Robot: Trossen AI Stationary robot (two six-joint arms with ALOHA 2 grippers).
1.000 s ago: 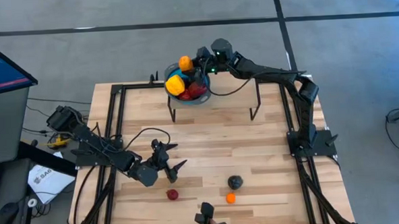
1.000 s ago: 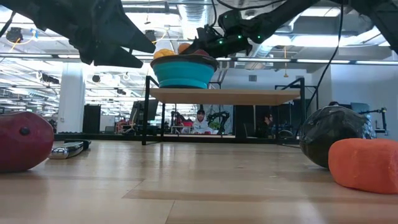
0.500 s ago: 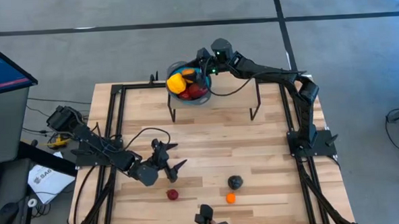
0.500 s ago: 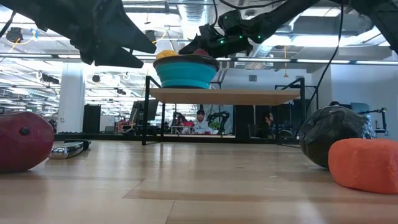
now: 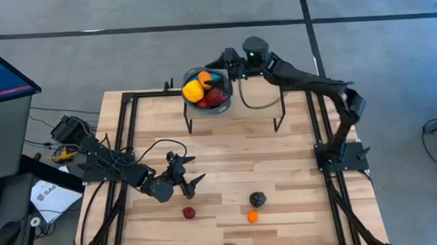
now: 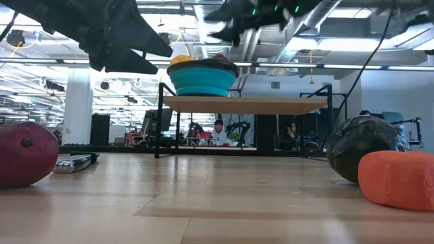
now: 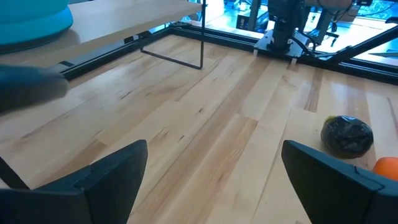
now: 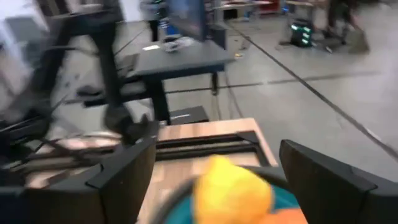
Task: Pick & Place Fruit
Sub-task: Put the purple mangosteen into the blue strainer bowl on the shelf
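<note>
Raised and drawn back from the round blue bowl point(image 5: 206, 95), the right gripper point(image 5: 217, 64) is being held open, empty; its small orange fruit point(image 5: 204, 77) is lying inside the bowl.

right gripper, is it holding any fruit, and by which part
Nothing is held. The right gripper hangs open beside the blue bowl, nothing between its fingers.

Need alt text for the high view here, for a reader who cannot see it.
From above: the right claw hangs open beside the fruit-filled blue bowl on a raised shelf. The left claw waits open near a red fruit, black fruit and orange fruit.
</note>
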